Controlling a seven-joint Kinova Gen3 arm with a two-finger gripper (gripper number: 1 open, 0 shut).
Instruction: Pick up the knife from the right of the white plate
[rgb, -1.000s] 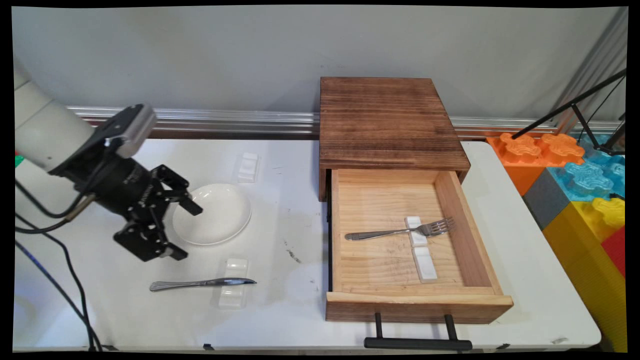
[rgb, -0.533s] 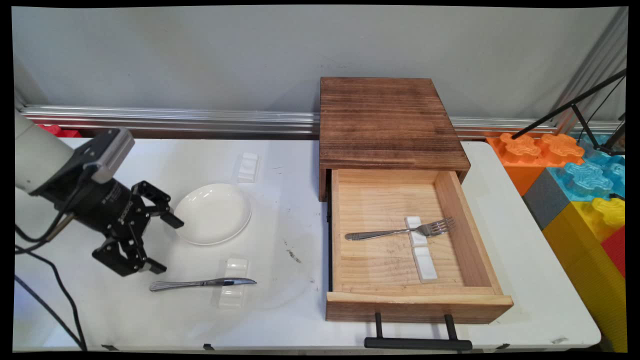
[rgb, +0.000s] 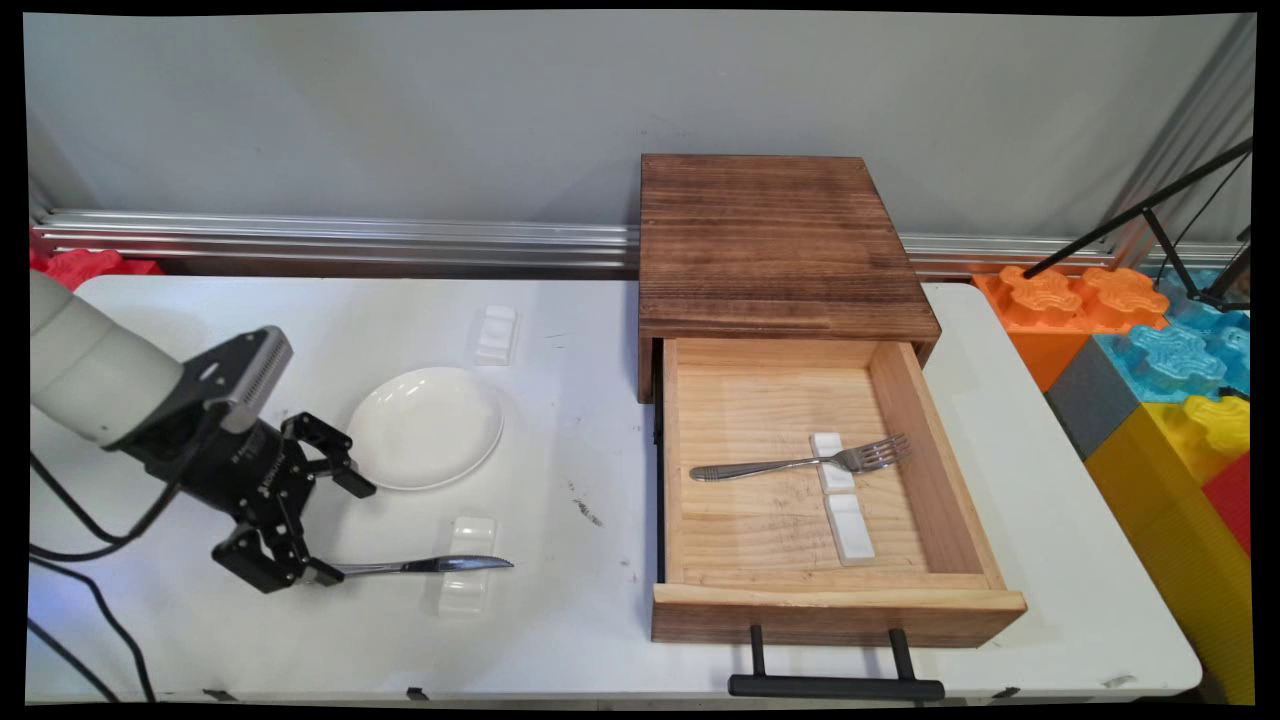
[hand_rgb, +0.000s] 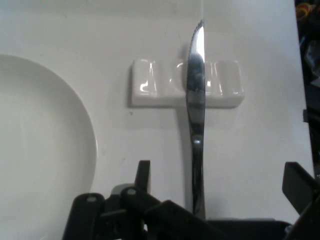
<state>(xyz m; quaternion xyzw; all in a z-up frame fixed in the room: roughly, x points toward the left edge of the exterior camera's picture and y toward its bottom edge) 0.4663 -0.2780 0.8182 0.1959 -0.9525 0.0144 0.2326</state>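
1. From my station, the gripper (rgb: 318, 528) sits low over the table's (rgb: 600, 620) left part with its fingers spread wide and nothing held. The hand view shows one finger (hand_rgb: 143, 176) on one side of the knife (hand_rgb: 196, 120) handle and the other finger (hand_rgb: 299, 186) well off to the other side, so the handle lies between them, ungrasped.
2. In the main view, the knife (rgb: 420, 565) lies flat, reaching away from the gripper, its blade resting across a small white rest (rgb: 465, 565); the near fingertip looks right at the handle's end, though I cannot tell whether it touches.
3. Just beside the gripper, on the far side of the knife, is a white plate (rgb: 425, 428), with nothing on it. The hand view shows its rim (hand_rgb: 75, 110) close by, apart from the knife.
4. Beyond the plate, a second white rest (rgb: 496, 335) lies bare on the table.
5. Progress, as I judge it: the knife is not lifted; no grasp has closed.
6. Well away from the gripper, past the knife's tip, a wooden box (rgb: 770, 250) has its drawer (rgb: 690, 600) pulled open. Inside, a fork (rgb: 800, 462) lies across one white rest (rgb: 830, 462), and another rest (rgb: 850, 528) sits bare just beside it.
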